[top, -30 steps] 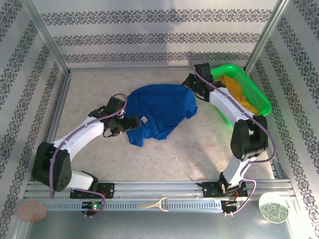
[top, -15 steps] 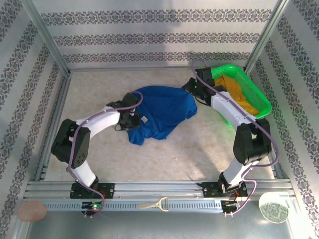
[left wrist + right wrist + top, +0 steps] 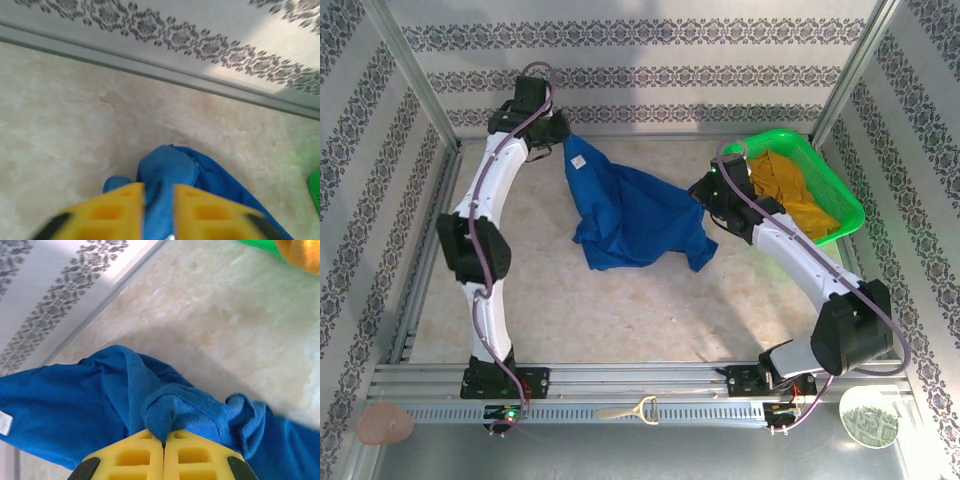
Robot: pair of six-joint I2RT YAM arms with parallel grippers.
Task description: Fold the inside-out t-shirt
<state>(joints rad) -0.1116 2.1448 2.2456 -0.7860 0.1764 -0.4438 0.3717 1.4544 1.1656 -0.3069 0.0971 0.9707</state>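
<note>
Clamping royal-blue cloth t-shirt (image 3: 632,215) with left gripper (image 3: 561,139) at 11 o'clock, right gripper (image 3: 704,192) at 3 o'clock (spreading stage); no fold yet.

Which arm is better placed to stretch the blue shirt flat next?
Left, probably: the left pincer holds a t-shirt corner near the back wall, free to pull. The right pincer just anchors the other side.

Shows the inside-out t-shirt (image 3: 635,215) as royal-blue cloth, unfolded and rumpled. Stretches from a lifted far-left corner, white tag (image 3: 578,160) showing there, to a bunched right edge. Sags onto the surface (image 3: 620,300) between, hem in loose folds.
</note>
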